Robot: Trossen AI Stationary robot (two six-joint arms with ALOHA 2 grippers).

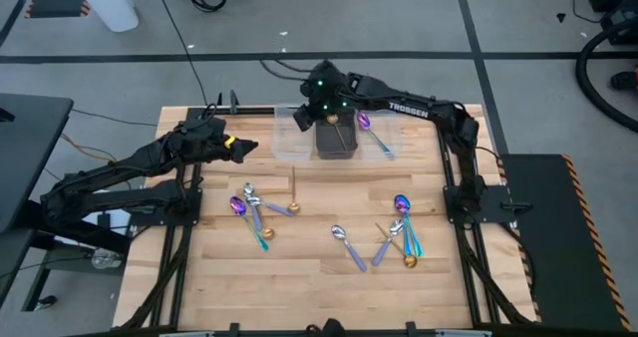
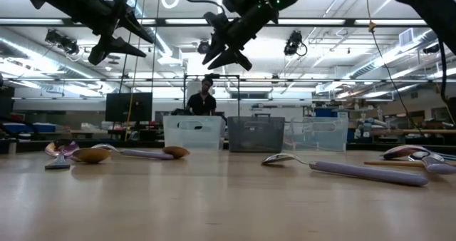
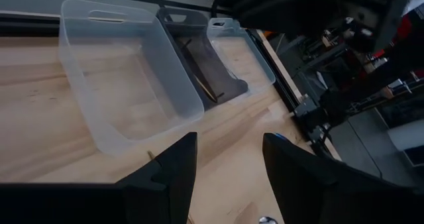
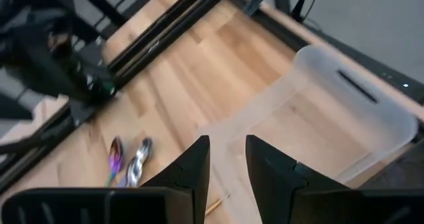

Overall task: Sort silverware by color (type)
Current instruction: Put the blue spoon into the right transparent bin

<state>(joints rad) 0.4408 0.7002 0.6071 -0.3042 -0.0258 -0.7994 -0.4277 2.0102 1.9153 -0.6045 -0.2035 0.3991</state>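
Note:
Slim spoons lie flat on the wooden table in silver, gold and rainbow finishes. One cluster (image 1: 251, 213) is at the left, with a gold spoon (image 1: 294, 192) beside it. A silver spoon (image 1: 347, 245) lies mid-table, and another cluster (image 1: 402, 232) is at the right. One gold spoon (image 3: 204, 85) lies in the dark bin (image 1: 337, 140). One rainbow spoon (image 1: 373, 134) lies in the right clear bin (image 1: 384, 128). My left gripper (image 1: 245, 148) hovers open, left of the bins. My right gripper (image 1: 299, 124) hovers open above the left clear bin (image 1: 287, 146), holding nothing.
The three bins stand side by side at the table's far edge. Bare wood lies between the two spoon clusters and along the near edge. Both arms hang well above the table (image 2: 214, 198). A person (image 2: 206, 98) stands in the room beyond the table.

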